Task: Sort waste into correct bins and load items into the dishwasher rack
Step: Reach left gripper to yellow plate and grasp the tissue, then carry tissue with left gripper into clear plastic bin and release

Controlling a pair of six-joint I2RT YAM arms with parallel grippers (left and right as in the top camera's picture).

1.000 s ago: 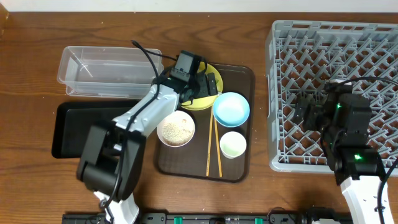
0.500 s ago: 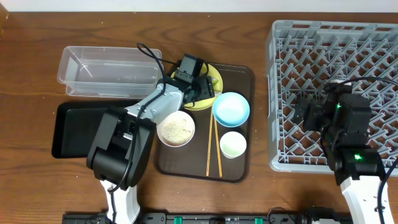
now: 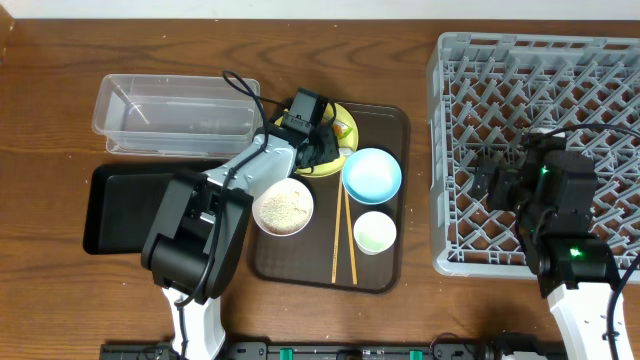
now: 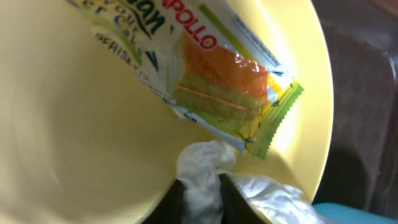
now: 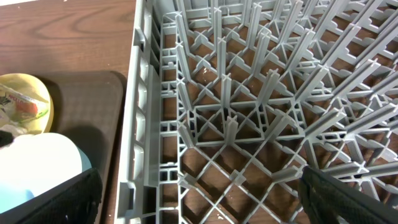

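Note:
My left gripper [image 3: 318, 150] is down on the yellow plate [image 3: 348, 122], and its jaws are shut on the white crumpled scrap [image 4: 200, 186]. In the left wrist view the green-and-orange snack wrapper [image 4: 217, 93] lies on the plate [image 4: 87, 130] just beyond the pinched scrap. A light blue bowl [image 3: 372, 174], a white bowl of rice [image 3: 283, 208], a pale cup [image 3: 375, 232] and wooden chopsticks [image 3: 343, 235] sit on the brown tray [image 3: 396, 128]. Over the left part of the grey dishwasher rack [image 3: 560, 80] my right gripper [image 5: 199, 199] hangs wide open and holds nothing.
The clear tub [image 3: 170, 115] stands at the back left, with the black tray [image 3: 115, 205] in front of it. The left arm reaches across both towards the plate. The rack's upright pegs [image 5: 261, 74] rise below my right gripper.
My left gripper's jaws have closed onto the white scrap on the plate, and the arm has shifted slightly. The right arm has not moved.

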